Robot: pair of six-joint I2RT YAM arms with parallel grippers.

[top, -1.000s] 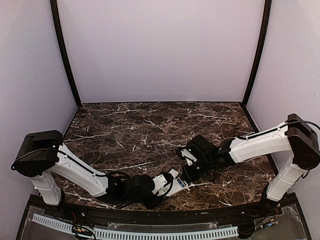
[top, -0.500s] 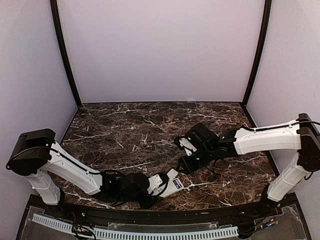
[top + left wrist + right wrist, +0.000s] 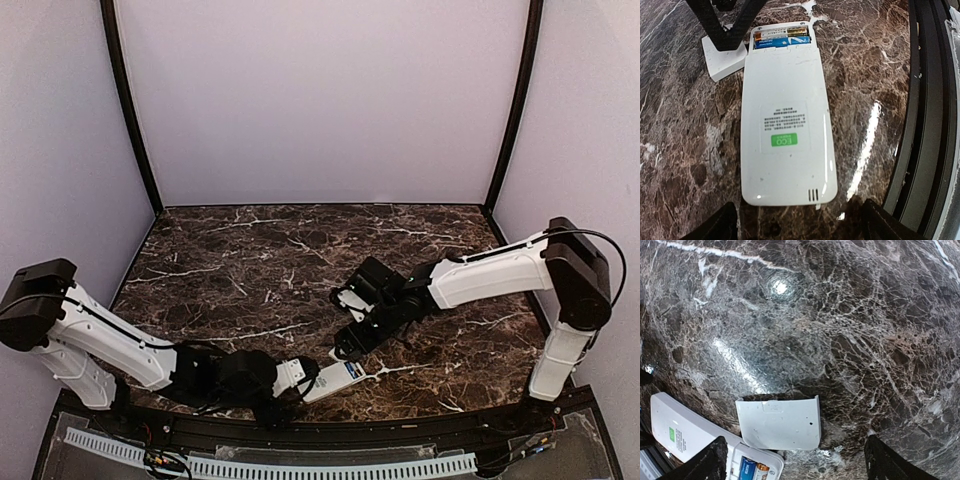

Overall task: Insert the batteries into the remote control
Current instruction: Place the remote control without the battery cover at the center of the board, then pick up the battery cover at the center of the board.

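Note:
The remote control [image 3: 787, 120] [image 3: 338, 379] lies face down on the marble near the table's front edge, white back and green sticker up. Its battery bay at the far end is uncovered, and a blue and a gold battery lie side by side in it. My left gripper [image 3: 800, 227] [image 3: 305, 378] is open just behind the remote's near end, holding nothing. My right gripper [image 3: 795, 465] [image 3: 352, 345] is open above the bay end, its fingers straddling the small white cover plate [image 3: 780, 422] without touching it.
The cover plate [image 3: 722, 62] lies flat on the marble, touching the remote's bay corner. The right arm's black fingers [image 3: 715, 25] reach down over it. A black rail [image 3: 930, 125] runs along the table's front edge, right beside the remote.
The right gripper has gone from shut to open and shifted left. The left gripper has widened, let go of the remote and drawn back to the left.

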